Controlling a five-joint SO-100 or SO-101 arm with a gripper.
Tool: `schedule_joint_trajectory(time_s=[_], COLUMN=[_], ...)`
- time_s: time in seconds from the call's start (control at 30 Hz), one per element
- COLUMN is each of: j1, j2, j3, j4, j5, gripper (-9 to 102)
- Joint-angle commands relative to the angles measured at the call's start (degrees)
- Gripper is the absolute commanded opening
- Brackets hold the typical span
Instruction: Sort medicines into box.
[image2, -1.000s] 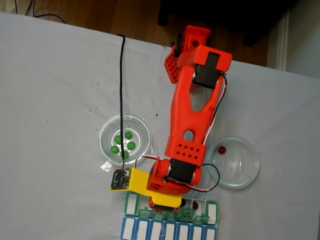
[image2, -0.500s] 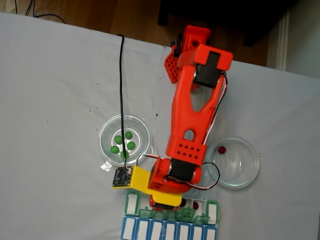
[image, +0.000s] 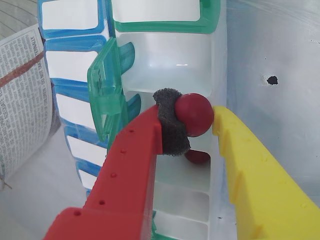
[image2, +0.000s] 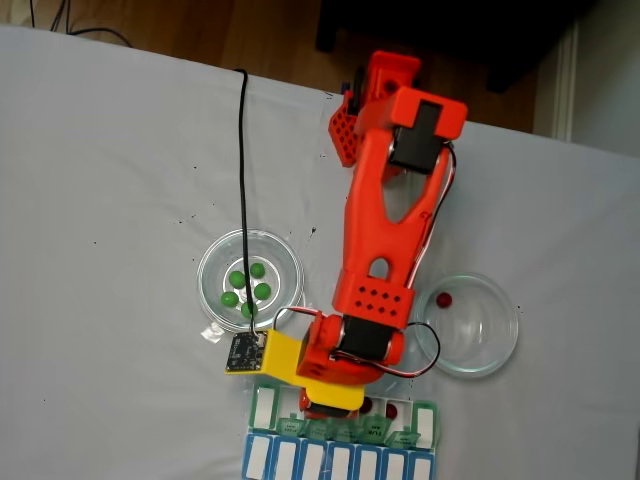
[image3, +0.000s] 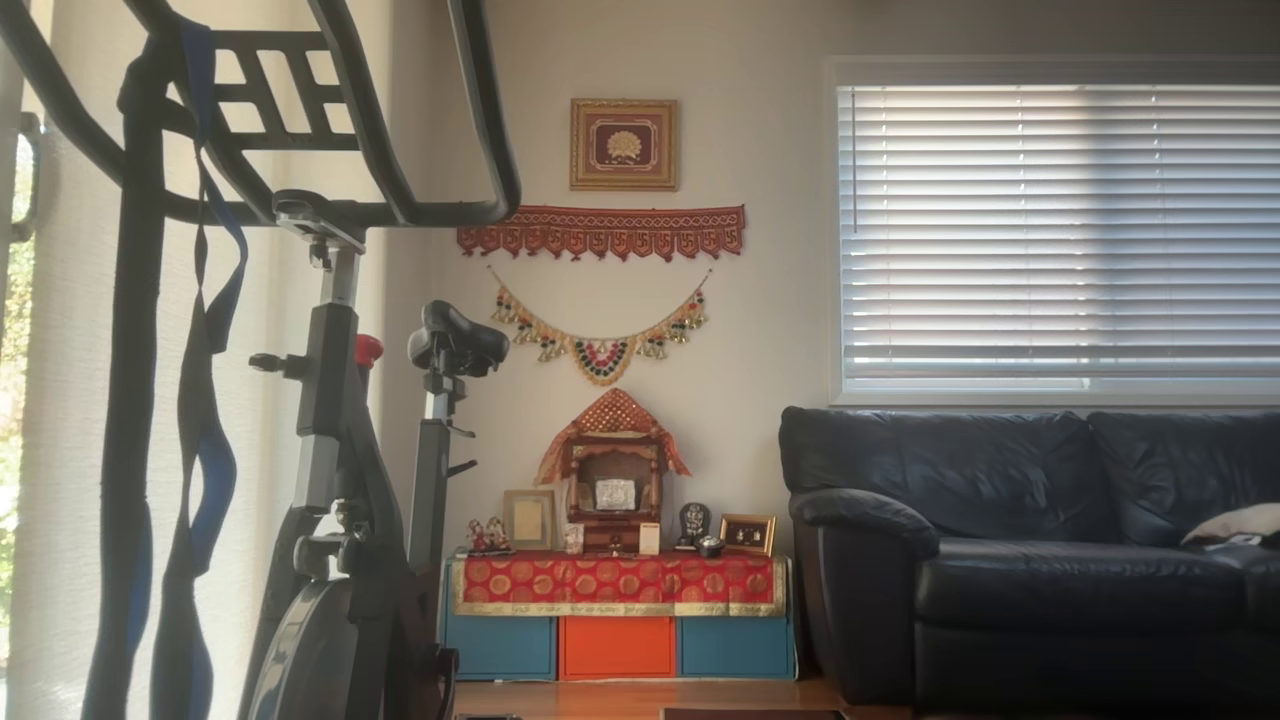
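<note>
Wrist view: fingers clamped on a red pill, foam pad one side, yellow finger the other. Pill hangs directly above an open white compartment of the box; a second red pill lies below.

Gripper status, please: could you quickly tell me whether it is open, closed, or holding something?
Gripper: closed on a red pill, held over an open compartment of the pill organizer.
</note>
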Motion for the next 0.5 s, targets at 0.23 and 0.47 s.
schedule_joint_trajectory(time_s=[0.23, 0.47], j1=[-1.76, -0.62], j2=[3.43, 4.83], j3=[-5.1, -5.8], j4=[2.9, 5.71], j5=[0.53, 0.53], gripper=[1, 1])
